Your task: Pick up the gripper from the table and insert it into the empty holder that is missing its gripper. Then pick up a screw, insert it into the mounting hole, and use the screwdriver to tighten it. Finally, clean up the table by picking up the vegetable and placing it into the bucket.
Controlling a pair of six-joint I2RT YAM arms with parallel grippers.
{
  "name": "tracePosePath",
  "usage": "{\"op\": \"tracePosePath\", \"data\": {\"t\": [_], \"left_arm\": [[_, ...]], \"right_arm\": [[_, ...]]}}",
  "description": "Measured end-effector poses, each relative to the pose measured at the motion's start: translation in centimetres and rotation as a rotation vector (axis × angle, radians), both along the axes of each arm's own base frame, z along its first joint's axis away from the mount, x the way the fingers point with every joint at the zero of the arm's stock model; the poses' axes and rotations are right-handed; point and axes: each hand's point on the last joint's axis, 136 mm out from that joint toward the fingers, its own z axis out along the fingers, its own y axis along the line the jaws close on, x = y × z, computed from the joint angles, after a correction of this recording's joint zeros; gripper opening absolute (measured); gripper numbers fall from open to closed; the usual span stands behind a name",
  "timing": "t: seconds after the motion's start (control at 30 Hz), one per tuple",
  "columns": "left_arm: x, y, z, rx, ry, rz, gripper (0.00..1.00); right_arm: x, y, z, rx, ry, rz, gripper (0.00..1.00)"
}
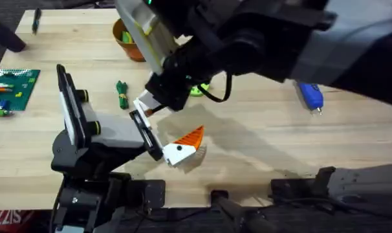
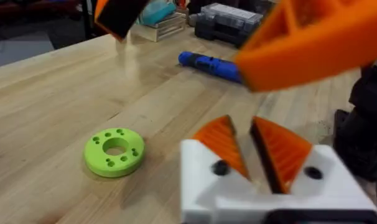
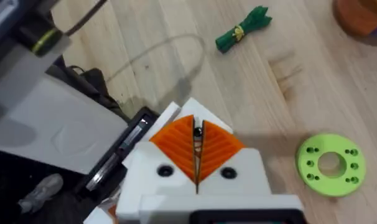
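The right arm reaches across the middle of the tabletop, large and dark under the overhead camera. In its wrist view, the right gripper has its jaws pressed together. The two orange ribbed pads meet along a thin line. A small dark speck sits at their tips, and what it is cannot be told.

The left gripper is low over the front middle of the tabletop. Its jaws are slightly spread, with a narrow V-shaped gap between the two orange wedges on their white mounts, and nothing sits in the gap. Close to the left wrist camera there is also a large blurred orange shape, and what it belongs to cannot be told.

The vegetable lies flat on the wood, left of centre and apart from both grippers. It is slim and green with a yellowish tie at its middle. The bucket stands beyond it near the far edge, partly hidden by the right arm. The lime-green disc lies flat near the centre, close to the right gripper. The screwdriver, bright blue, lies on its side far to the right, well apart from everything else. A green brick baseplate with small coloured pieces rests at the left edge.

On a red strip at the front left corner, the white lettering is cut off and cannot be read with certainty.
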Motion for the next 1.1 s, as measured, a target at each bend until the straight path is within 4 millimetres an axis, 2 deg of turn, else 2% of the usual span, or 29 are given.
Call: {"op": "tracePosePath", "data": {"t": [0.17, 0.23, 0.4, 0.53, 0.63, 0.73, 0.77, 0.87, 0.93, 1.0, 1.1], "left_arm": [[0.0, 0.0, 0.0, -0.002, 0.004, 0.0, 0.991], [0.0, 0.0, 0.0, -0.002, 0.004, -0.002, 0.99], [-0.1, 0.0, 0.0, -0.002, 0.004, -0.005, 0.991], [-0.1, -0.1, 0.0, -0.002, 0.004, -0.007, 0.99], [-0.1, -0.1, 0.0, -0.002, 0.003, -0.008, 0.99], [-0.2, -0.1, 0.0, -0.002, 0.004, -0.01, 0.995], [-0.2, -0.1, 0.0, -0.004, 0.006, -0.011, 0.92], [-0.2, -0.1, 0.0, -0.003, 0.005, -0.011, 0.435], [-0.2, -0.1, 0.0, -0.002, 0.003, -0.011, 0.19], [-0.2, -0.1, 0.0, -0.001, 0.001, -0.012, 0.031], [-0.2, -0.1, 0.0, -0.001, 0.001, -0.013, 0.011]], "right_arm": [[0.1, 0.1, -0.4, -0.007, 0.005, 0.0, 0.005], [0.1, 0.1, -0.4, -0.007, 0.005, 0.0, 0.038], [0.1, 0.1, -0.4, -0.007, 0.003, 0.003, 0.417], [0.1, 0.0, -0.2, -0.004, -0.003, -0.001, 0.634], [0.1, -0.1, 1.0, 0.023, -0.018, -0.005, 0.726], [0.0, -0.5, 3.1, 0.072, -0.051, -0.009, 0.815], [0.0, -0.7, 3.7, 0.086, -0.06, -0.01, 0.85], [0.3, -1.5, 5.0, 0.11, -0.074, -0.029, 0.961], [0.7, -2.1, 5.0, 0.103, -0.067, -0.049, 0.99], [1.2, -2.9, 4.7, 0.085, -0.048, -0.077, 0.992], [2.2, -5.0, 4.0, 0.036, -0.015, -0.145, 0.992]]}}
